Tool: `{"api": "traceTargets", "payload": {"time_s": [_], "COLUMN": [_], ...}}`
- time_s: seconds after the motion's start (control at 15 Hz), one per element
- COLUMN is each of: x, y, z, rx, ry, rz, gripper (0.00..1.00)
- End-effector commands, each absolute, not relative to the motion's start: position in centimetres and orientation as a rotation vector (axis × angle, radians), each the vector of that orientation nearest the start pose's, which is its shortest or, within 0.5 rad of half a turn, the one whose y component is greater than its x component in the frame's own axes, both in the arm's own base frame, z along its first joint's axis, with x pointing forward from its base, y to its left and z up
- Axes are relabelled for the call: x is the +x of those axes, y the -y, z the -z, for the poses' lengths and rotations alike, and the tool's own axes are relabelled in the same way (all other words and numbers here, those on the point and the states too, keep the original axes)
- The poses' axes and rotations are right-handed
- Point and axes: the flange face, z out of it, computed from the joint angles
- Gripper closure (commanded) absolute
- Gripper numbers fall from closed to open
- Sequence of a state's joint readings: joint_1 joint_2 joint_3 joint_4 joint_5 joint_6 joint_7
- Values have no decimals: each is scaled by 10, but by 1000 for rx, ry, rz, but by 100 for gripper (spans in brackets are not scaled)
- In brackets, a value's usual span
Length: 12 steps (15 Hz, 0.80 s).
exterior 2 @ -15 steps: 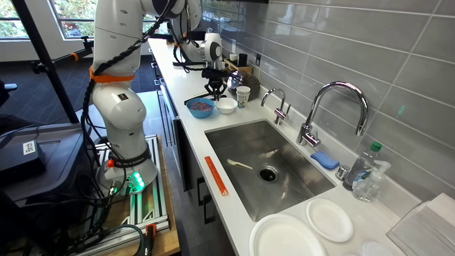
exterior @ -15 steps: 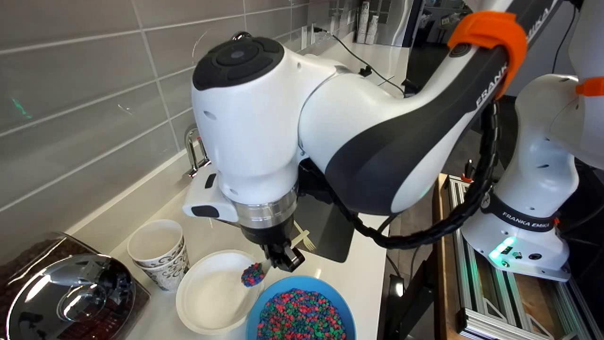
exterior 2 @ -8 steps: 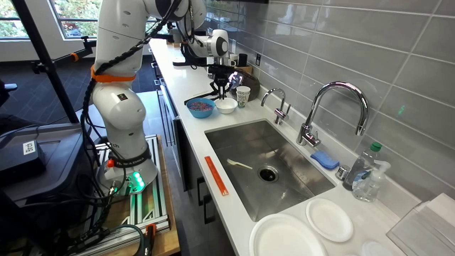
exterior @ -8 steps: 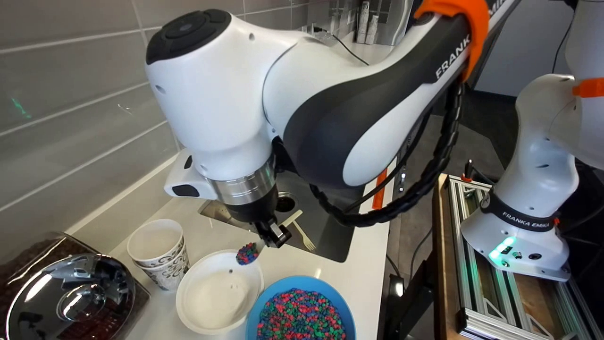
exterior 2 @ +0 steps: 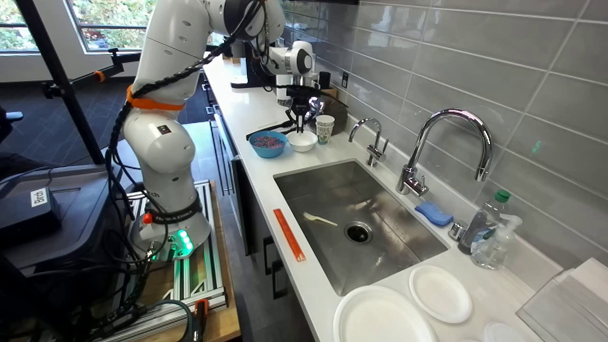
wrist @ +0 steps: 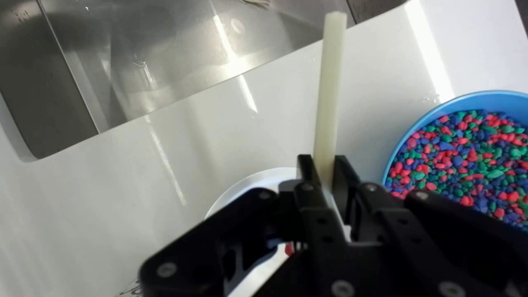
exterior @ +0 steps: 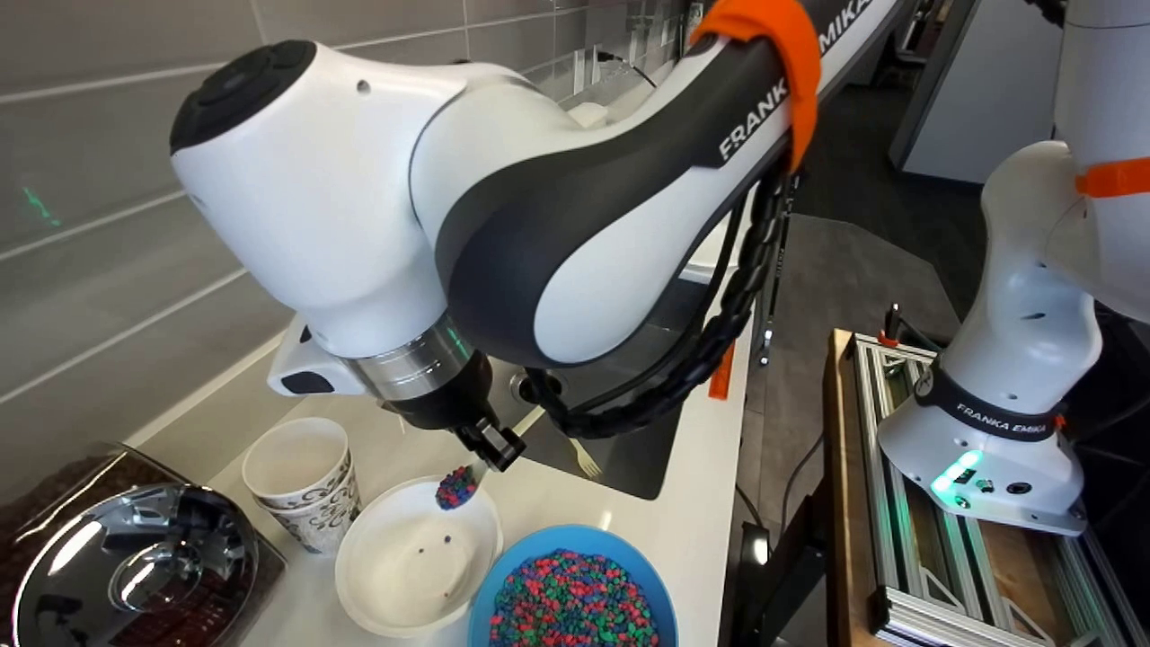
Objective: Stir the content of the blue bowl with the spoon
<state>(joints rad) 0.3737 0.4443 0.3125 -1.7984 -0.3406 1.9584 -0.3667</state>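
White bowl [exterior: 391, 580] now holds stray beads [exterior: 447, 539], the gripper [wrist: 323, 163] still clamped on the spoon [wrist: 328, 90].

One blue bowl [exterior: 575, 537], one white bowl [exterior: 395, 584], one spoon [wrist: 328, 99], two nested cups [exterior: 314, 517], one fork [exterior 2: 320, 219], one sink [exterior 2: 313, 190], two faucets [exterior 2: 408, 179], one sponge [exterior 2: 433, 213], two bottles [exterior 2: 483, 223], one orange strip [exterior 2: 289, 235], at least two plates [exterior 2: 382, 318]. The beads [wrist: 466, 161] are too many to count.
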Motion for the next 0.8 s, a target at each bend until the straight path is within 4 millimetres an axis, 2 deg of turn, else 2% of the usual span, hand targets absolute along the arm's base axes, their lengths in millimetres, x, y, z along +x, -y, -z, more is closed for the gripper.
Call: {"api": "traceTargets", "payload": {"time_s": [0.0, 0.73], "x": [511, 517], "y": [-379, -406], "z": [-288, -283], "rx": [-2687, -2693], "ry": [1952, 2083], "rz": [-481, -694], "gripper": [96, 96]}}
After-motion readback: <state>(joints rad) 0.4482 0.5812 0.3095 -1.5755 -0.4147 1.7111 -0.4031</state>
